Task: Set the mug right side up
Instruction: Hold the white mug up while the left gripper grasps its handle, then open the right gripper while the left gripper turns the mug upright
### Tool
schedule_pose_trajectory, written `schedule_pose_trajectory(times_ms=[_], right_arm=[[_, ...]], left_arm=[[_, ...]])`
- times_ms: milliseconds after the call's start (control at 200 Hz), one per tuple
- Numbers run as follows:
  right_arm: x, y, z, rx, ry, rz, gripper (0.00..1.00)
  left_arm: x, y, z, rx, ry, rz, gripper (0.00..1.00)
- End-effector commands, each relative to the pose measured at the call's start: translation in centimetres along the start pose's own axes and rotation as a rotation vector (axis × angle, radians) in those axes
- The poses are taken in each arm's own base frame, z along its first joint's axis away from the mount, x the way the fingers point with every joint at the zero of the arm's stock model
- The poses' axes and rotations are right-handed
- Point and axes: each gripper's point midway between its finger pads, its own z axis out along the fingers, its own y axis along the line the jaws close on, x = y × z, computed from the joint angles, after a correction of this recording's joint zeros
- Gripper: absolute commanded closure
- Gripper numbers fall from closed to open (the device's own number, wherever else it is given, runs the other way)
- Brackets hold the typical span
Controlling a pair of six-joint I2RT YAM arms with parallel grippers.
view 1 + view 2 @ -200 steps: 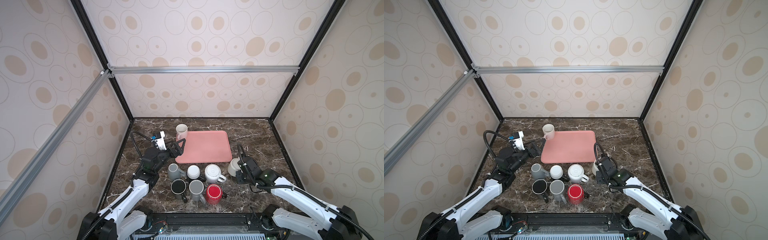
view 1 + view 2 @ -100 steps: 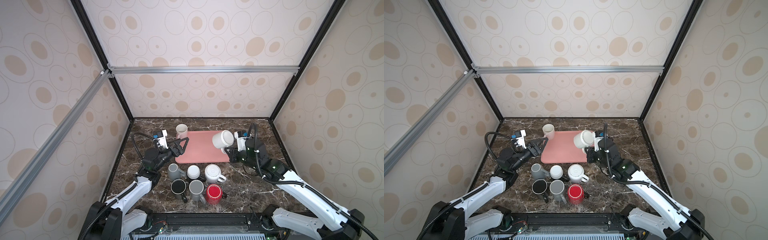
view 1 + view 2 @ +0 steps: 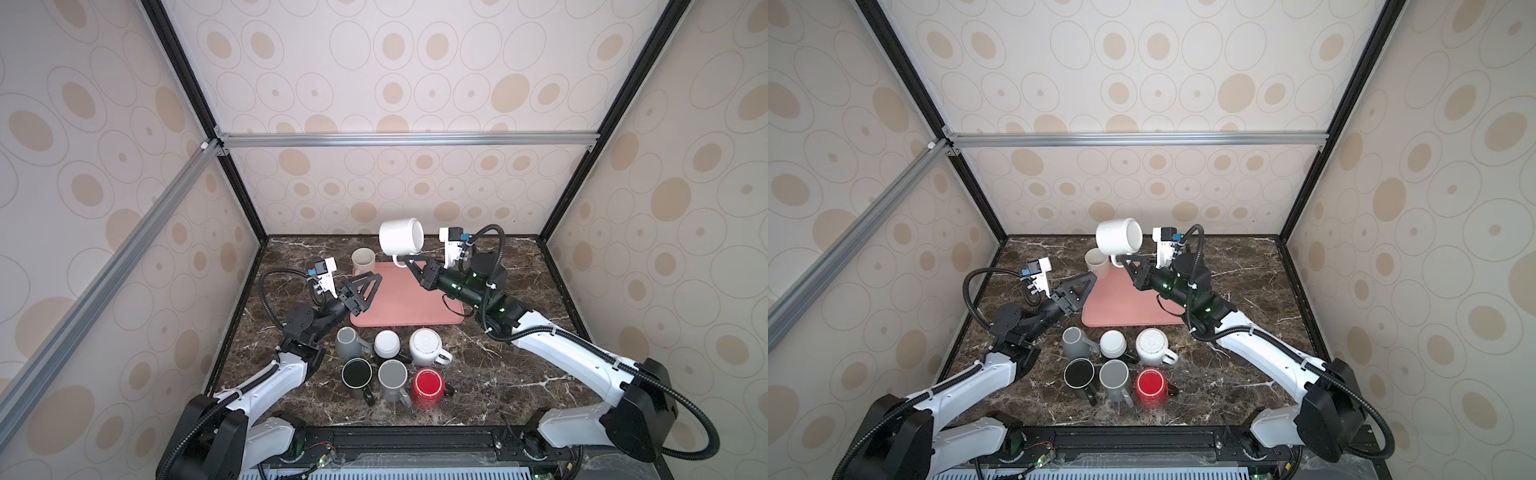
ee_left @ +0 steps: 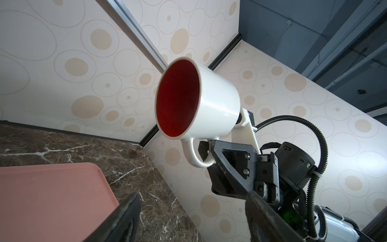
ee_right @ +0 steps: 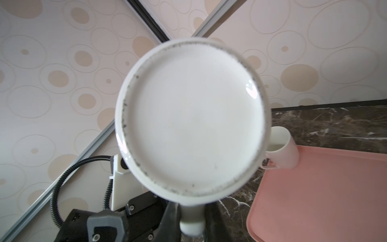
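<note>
Pink tray (image 3: 399,305), cream cup (image 3: 363,261) near mug (image 3: 401,237)

No text, label, brand, number or sign is legible in any view. Small pale mark on the right arm's black motor housing (image 4: 293,161), seen in the left wrist view: too small to read.

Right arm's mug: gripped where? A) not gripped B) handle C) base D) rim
B: the right gripper has its jaws shut on the handle of the mug, which it holds in the air on its side.
</note>
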Motion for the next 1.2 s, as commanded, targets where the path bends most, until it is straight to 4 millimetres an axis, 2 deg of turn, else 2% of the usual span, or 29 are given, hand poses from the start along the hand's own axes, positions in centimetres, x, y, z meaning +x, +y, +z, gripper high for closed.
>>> schedule_pose_trajectory(times_ms=[0,265,470,625,745,870,1005,1165,1195], right_arm=[[-4.4,7.3,-0.9,-0.244,-0.135,-0.034,1.00],[-2.7,9.5,-0.5,-0.341,-0.073,-0.037,1.00],[-1.4,9.3,0.0,-0.343,-0.037,-0.019,1.00],[-0.9,9.5,0.3,-0.359,-0.024,-0.009,1.00],[-0.5,9.5,0.5,-0.361,-0.008,0.000,1.00],[0.1,9.4,0.7,-0.368,0.014,0.009,1.00],[0.6,9.0,0.7,-0.354,0.026,0.015,1.00],[0.9,8.5,0.6,-0.332,0.025,0.015,1.00],[0.9,8.4,0.5,-0.324,0.026,0.012,0.96]], left_arm=[[-1.0,-3.2,0.1,0.138,-0.035,0.010,0.24],[-2.0,-5.2,-0.3,0.235,-0.083,0.010,0.37],[-2.4,-6.7,-0.6,0.295,-0.099,0.021,0.45],[-2.4,-6.8,-0.5,0.298,-0.095,0.021,0.52],[-2.4,-6.8,-0.5,0.297,-0.100,0.019,0.62],[-2.4,-6.4,-0.4,0.281,-0.098,0.012,0.66],[-2.3,-6.1,-0.3,0.274,-0.095,0.000,0.77],[-2.0,-5.5,0.1,0.254,-0.080,-0.015,0.98],[-2.0,-5.3,0.2,0.242,-0.076,-0.015,1.00]])
